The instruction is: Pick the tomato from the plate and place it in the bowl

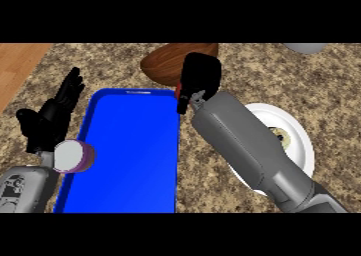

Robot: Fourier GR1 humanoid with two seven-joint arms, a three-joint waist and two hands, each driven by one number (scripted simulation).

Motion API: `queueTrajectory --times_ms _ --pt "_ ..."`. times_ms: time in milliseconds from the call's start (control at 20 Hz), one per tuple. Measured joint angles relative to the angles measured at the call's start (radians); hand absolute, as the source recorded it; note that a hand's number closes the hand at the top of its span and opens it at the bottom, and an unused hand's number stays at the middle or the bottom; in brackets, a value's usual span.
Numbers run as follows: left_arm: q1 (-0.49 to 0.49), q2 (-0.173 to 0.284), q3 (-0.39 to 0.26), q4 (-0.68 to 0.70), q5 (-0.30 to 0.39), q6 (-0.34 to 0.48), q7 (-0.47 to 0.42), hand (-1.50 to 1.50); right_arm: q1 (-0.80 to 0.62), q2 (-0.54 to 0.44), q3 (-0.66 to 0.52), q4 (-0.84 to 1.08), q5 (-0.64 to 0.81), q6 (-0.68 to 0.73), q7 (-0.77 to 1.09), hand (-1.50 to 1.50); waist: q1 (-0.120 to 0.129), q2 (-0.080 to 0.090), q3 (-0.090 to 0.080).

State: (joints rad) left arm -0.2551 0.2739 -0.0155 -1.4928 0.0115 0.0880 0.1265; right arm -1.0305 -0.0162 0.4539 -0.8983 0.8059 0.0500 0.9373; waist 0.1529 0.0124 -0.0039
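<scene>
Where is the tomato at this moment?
In the head view, the tomato shows as a red sliver in the right hand, beside the brown bowl, past the blue tray.

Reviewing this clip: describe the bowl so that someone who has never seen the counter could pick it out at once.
Start at the big blue tray lying in the middle of the speckled counter. Past its far right corner sits the bowl, partly hidden behind the right hand. It is the only brown, wood-coloured dish; the white plate lies nearer, right of the forearm.
</scene>
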Motion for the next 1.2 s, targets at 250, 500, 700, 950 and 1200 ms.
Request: queueTrajectory --times_ms 250,500,700,950,1200 --pt "-0.002 0.001 0.011 0.020 0.003 0.004 -0.007 0.00 -0.190 0.006 0.077 -0.019 0.055 -0.071 0.135 1.50 -0.020 -0.007 -0.001" --pt "0.013 0.007 0.020 0.020 0.002 0.008 -0.014 0.00 -0.315 0.004 0.109 -0.021 0.070 -0.126 0.197 1.50 -0.040 -0.008 0.000" --pt "0.019 0.015 0.036 0.019 0.005 0.013 -0.012 0.00 -0.366 0.003 0.109 -0.001 0.064 -0.159 0.222 1.50 -0.063 -0.008 0.001" --pt "0.055 0.023 0.051 0.003 0.010 0.011 -0.019 0.00 -0.366 0.004 0.076 0.041 0.063 -0.228 0.208 1.50 -0.086 -0.007 0.002" --pt "0.063 0.028 0.068 -0.017 0.017 0.012 -0.008 0.00 -0.332 0.007 0.023 0.118 0.066 -0.331 0.148 1.50 -0.101 -0.004 0.003"
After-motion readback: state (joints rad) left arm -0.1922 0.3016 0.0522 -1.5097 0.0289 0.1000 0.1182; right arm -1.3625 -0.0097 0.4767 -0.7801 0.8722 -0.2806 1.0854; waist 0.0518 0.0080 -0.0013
